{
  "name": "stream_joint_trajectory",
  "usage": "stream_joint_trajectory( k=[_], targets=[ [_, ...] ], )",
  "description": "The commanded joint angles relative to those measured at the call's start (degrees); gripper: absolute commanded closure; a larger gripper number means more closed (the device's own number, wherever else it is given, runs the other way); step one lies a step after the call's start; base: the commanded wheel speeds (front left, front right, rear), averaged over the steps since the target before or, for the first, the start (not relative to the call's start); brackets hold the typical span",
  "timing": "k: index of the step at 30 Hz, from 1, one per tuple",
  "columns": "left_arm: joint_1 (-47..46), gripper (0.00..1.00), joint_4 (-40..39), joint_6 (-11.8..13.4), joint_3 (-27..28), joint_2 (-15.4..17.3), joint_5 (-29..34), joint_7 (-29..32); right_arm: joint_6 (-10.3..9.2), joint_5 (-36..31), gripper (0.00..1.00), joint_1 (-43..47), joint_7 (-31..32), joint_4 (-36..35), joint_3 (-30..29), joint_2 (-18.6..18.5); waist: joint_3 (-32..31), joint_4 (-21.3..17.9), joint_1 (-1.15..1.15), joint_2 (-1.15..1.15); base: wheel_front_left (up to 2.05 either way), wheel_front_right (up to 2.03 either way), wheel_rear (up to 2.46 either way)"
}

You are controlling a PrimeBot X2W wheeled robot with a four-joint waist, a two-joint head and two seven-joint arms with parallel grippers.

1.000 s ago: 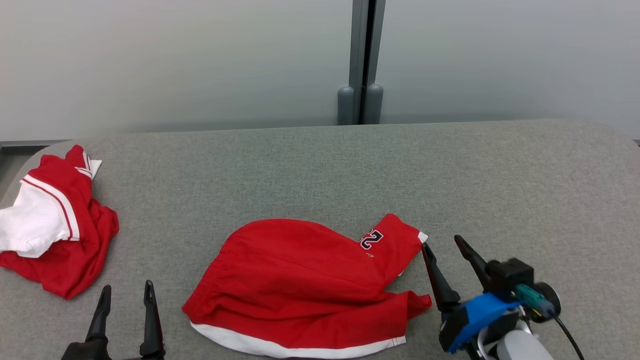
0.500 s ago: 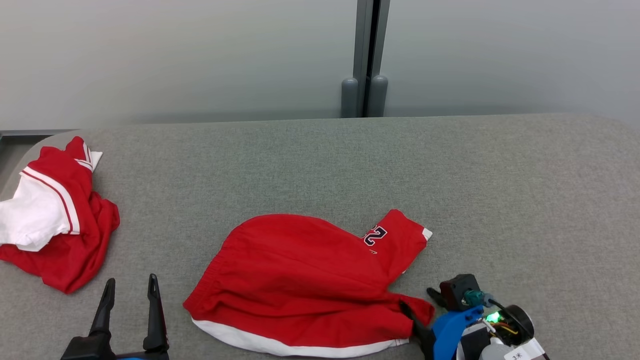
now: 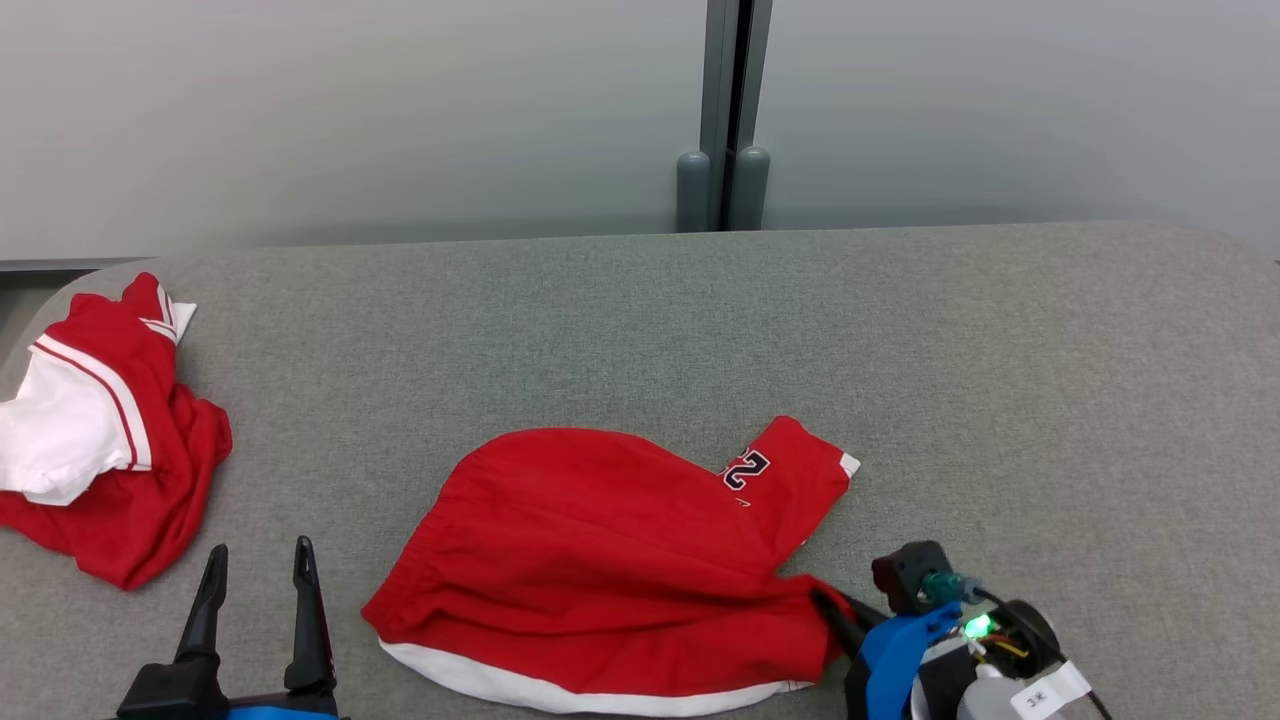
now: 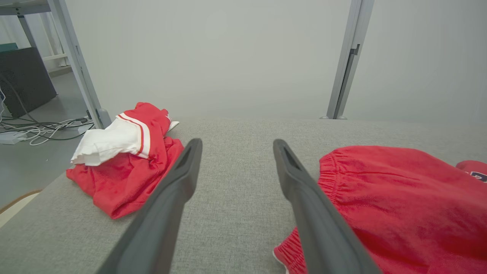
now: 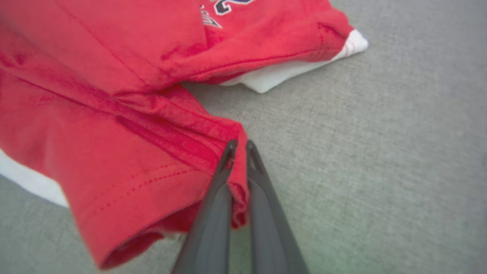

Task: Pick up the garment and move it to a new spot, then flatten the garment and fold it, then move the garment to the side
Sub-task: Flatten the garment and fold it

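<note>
A red garment [image 3: 600,560] with a white hem and a dark number print lies crumpled on the grey table near its front edge. My right gripper [image 3: 835,610] is at the garment's lower right corner, shut on a pinch of red cloth [image 5: 239,167] squeezed between its two fingers. My left gripper [image 3: 255,565] stands open at the lower left, apart from the garment, whose elastic waistband [image 4: 331,171] lies just right of its right finger.
A second red and white garment [image 3: 95,440] lies bunched at the table's [image 3: 1000,380] far left edge. A grey wall with a vertical post [image 3: 722,120] stands behind the table. Cables lie on the floor [image 4: 34,129] off the left side.
My right gripper dropped from beside the garment's upper right flap, where it was open, to the lower right corner and shut on the cloth. The head view shifted slightly.
</note>
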Motion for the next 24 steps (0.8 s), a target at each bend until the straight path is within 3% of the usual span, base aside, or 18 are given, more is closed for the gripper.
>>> stream_joint_trajectory(
  k=[1,9,17,18,19,24],
  targets=[
    [-0.8,0.00,-0.4,-0.2,0.0,-0.1,0.1,0.0,-0.02,0.1,1.00,-1.9,-1.1,-0.5,-0.8,-1.1,0.0,0.0,0.00,0.00,0.00,0.00,0.00],
    [-1.9,0.00,-0.6,-0.3,-1.0,-0.1,-0.1,0.0,-0.01,-2.8,1.00,-9.8,-5.4,0.3,-3.9,-1.6,1.0,1.0,0.00,0.00,0.00,0.00,0.00],
    [-3.9,0.00,0.2,-0.5,-1.7,-0.1,-0.5,0.0,-0.01,-5.1,1.00,-18.7,-7.7,10.3,-5.4,-0.8,2.6,2.7,0.00,0.00,0.00,0.00,0.00],
    [-4.1,0.00,0.2,-0.6,-1.9,-0.1,-0.5,0.0,-0.01,-5.3,0.55,-19.3,-8.4,11.7,-5.4,-0.6,2.7,2.8,0.00,0.00,0.00,0.00,0.00],
    [-4.1,0.00,0.3,-0.6,-2.1,-0.1,-0.5,0.0,-0.01,-5.5,0.00,-19.8,-9.2,12.9,-5.6,-0.4,2.7,2.9,0.00,0.00,0.00,0.00,0.00],
    [-3.7,0.00,0.5,-0.7,-2.4,-0.2,-0.1,0.0,-0.01,-4.4,0.00,-19.9,-14.5,15.6,-8.1,0.7,2.1,2.6,0.00,0.00,0.00,0.00,0.00]
  ],
)
